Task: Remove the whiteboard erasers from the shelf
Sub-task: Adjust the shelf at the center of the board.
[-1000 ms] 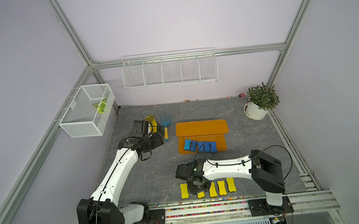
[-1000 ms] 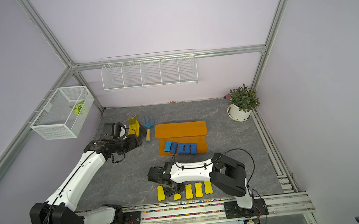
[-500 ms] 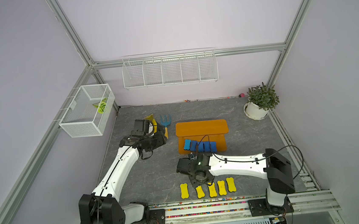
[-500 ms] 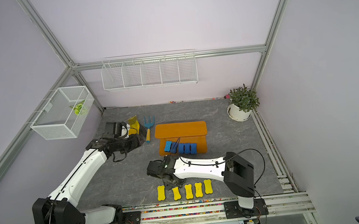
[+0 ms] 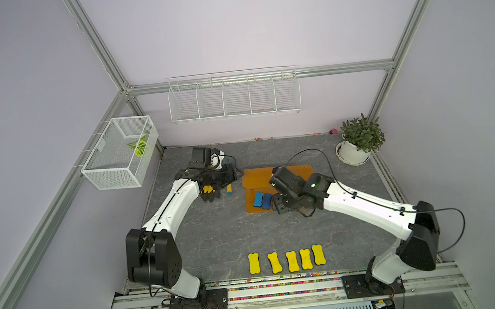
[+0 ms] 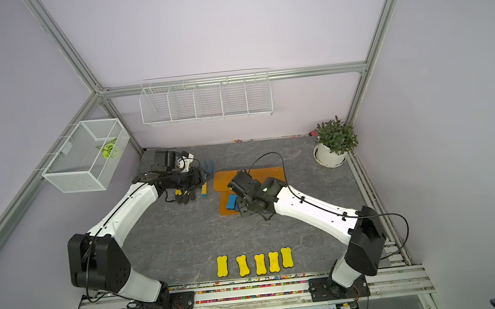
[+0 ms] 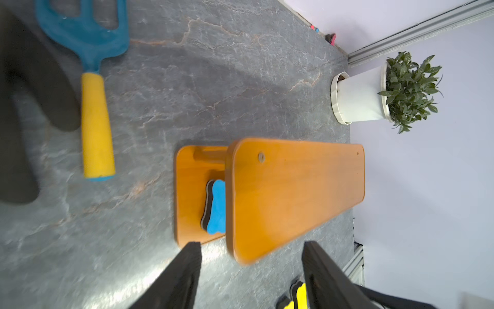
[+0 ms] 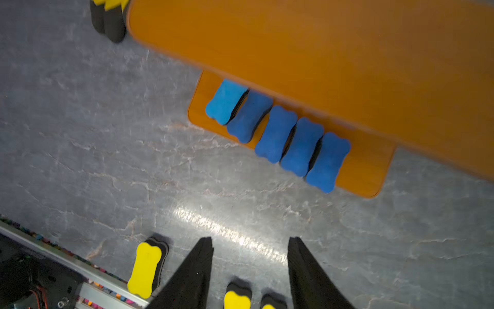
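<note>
The orange-brown shelf (image 5: 257, 177) (image 6: 227, 178) stands mid-table. Several blue-topped whiteboard erasers (image 8: 276, 133) lie side by side on its lower tier; in the top views my right arm covers most of them, leaving two (image 5: 258, 199) (image 6: 231, 201) in sight. Several yellow-topped erasers (image 5: 287, 260) (image 6: 260, 263) lie in a row near the table's front edge. My right gripper (image 8: 250, 240) (image 5: 281, 209) hangs open and empty above the shelf's front edge. My left gripper (image 7: 251, 243) (image 5: 232, 175) is open and empty, left of the shelf (image 7: 294, 187), facing its end.
A blue rake with a yellow handle (image 7: 91, 107) (image 5: 229, 189) and a yellow-and-black glove (image 5: 209, 192) lie under my left wrist. A potted plant (image 5: 358, 142) stands back right. A white wire rack (image 5: 233, 95) and a mesh basket (image 5: 117, 154) hang on the walls.
My right gripper has left the row of yellow erasers at the front and risen back to the shelf. My left gripper has shifted a little towards the shelf.
</note>
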`<action>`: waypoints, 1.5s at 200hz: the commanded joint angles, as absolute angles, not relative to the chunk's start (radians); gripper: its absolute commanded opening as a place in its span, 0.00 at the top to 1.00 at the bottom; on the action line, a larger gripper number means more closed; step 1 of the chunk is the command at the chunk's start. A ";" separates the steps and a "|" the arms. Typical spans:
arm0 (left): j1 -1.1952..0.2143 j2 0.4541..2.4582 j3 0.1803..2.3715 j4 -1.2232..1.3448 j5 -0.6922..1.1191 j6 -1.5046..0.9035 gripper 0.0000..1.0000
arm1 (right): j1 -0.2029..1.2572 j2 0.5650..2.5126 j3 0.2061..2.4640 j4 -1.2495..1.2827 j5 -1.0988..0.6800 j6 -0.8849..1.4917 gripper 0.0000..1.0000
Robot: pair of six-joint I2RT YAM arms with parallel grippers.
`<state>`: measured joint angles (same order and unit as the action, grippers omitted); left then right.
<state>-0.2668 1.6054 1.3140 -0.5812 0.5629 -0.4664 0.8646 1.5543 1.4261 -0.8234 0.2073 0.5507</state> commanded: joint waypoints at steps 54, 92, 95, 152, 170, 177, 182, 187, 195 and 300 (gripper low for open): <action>-0.281 1.710 1.386 -0.584 0.609 -0.454 0.36 | 0.428 1.418 1.286 -0.669 0.006 0.406 0.45; -0.282 1.744 1.390 -0.586 0.644 -0.448 0.39 | 0.301 1.476 1.268 -0.617 -0.111 0.403 0.42; -0.281 1.745 1.393 -0.588 0.642 -0.448 0.40 | 0.299 1.482 1.270 -0.613 -0.117 0.402 0.42; -0.281 1.767 1.395 -0.601 0.638 -0.447 0.63 | 0.288 1.592 1.318 -0.604 -0.169 0.400 0.42; -0.282 1.770 1.394 -0.603 0.644 -0.447 0.65 | 0.286 1.611 1.328 -0.604 -0.182 0.399 0.43; -0.281 1.770 1.394 -0.604 0.644 -0.447 0.66 | 0.286 1.618 1.331 -0.602 -0.190 0.398 0.44; -0.281 1.769 1.393 -0.605 0.645 -0.446 0.67 | 0.285 1.622 1.333 -0.601 -0.196 0.399 0.44; -0.281 1.769 1.393 -0.607 0.647 -0.445 0.67 | 0.286 1.625 1.337 -0.599 -0.203 0.399 0.45; -0.281 1.767 1.390 -0.609 0.647 -0.444 0.68 | 0.287 1.631 1.342 -0.596 -0.219 0.397 0.46; -0.282 1.670 1.335 -0.617 0.624 -0.440 0.71 | 0.316 1.771 1.524 -0.611 -0.304 0.368 0.58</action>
